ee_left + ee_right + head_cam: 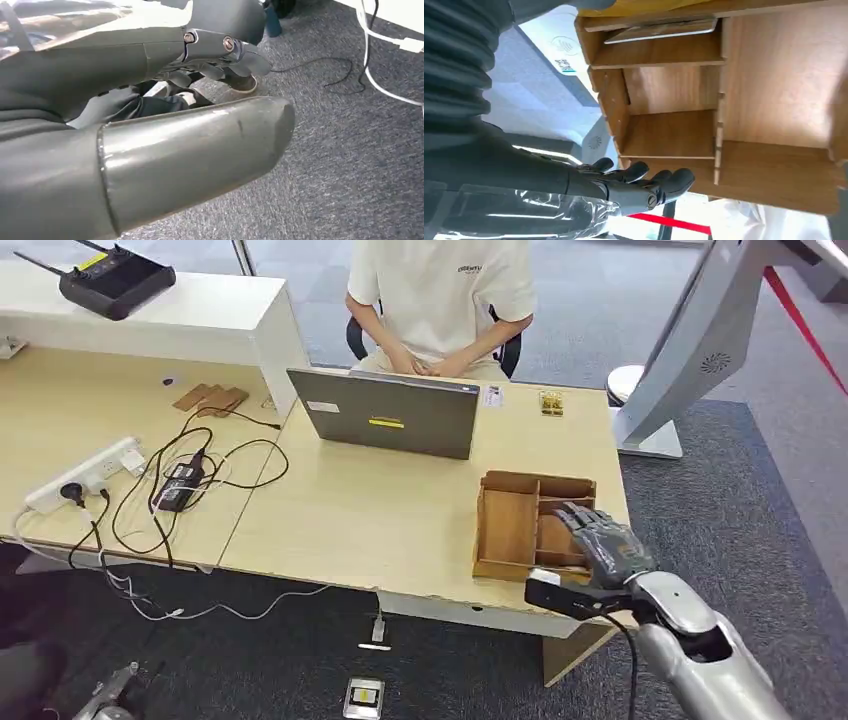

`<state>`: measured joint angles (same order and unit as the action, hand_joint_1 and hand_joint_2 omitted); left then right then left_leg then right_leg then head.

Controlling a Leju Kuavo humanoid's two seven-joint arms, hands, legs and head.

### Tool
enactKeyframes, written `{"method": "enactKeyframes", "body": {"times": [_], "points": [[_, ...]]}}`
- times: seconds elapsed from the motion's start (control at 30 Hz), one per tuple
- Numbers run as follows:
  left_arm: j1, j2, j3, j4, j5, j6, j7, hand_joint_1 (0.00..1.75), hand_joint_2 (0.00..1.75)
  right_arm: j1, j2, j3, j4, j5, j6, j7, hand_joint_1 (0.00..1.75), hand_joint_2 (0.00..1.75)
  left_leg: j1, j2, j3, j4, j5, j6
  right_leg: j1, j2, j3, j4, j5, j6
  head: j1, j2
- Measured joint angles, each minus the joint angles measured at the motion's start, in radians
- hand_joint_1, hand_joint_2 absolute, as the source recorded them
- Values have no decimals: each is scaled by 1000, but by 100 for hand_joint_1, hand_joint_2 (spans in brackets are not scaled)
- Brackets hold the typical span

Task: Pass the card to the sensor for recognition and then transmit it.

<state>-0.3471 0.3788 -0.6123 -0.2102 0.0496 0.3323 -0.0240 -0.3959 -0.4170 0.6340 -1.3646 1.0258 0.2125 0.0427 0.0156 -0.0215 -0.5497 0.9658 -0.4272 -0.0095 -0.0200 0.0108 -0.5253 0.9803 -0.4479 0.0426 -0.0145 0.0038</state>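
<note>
A wooden compartment box [510, 525] stands near the desk's front right edge. My right hand [603, 540] hovers over the box's right-hand compartments, fingers spread and holding nothing. In the right wrist view the fingers [644, 182] reach out beside the box [669, 135], and a pale card [659, 31] lies flat in one narrow end compartment, apart from the hand. A small yellowish device [551, 402] sits at the desk's far edge, with a little white tag [492, 395] next to it. My left hand [210, 60] hangs low above the carpet, empty, with its thumb [200, 150] stretched out.
A grey laptop [385, 412] stands open, facing a seated person [440, 300] behind the desk. A power strip [85, 475] and tangled cables [180, 485] lie on the left desk. A white machine base [650, 390] stands at the right. Grey carpet surrounds the desk.
</note>
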Motion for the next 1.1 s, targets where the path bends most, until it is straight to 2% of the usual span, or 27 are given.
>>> {"method": "enactKeyframes", "body": {"times": [0.7,1.1], "points": [[34,18,30,0,4,5,-21,0,0,67,-33,0,-82,-18,-15,4,0,175,0,0,0,0,0,0,0,0,0,0,0,0,0,0],[34,25,39,0,-4,10,-28,0,0,83,-34,2,-125,-26,-27,6,0,175,0,0,0,0,0,0,0,0,0,0,0,0,0,0]]}}
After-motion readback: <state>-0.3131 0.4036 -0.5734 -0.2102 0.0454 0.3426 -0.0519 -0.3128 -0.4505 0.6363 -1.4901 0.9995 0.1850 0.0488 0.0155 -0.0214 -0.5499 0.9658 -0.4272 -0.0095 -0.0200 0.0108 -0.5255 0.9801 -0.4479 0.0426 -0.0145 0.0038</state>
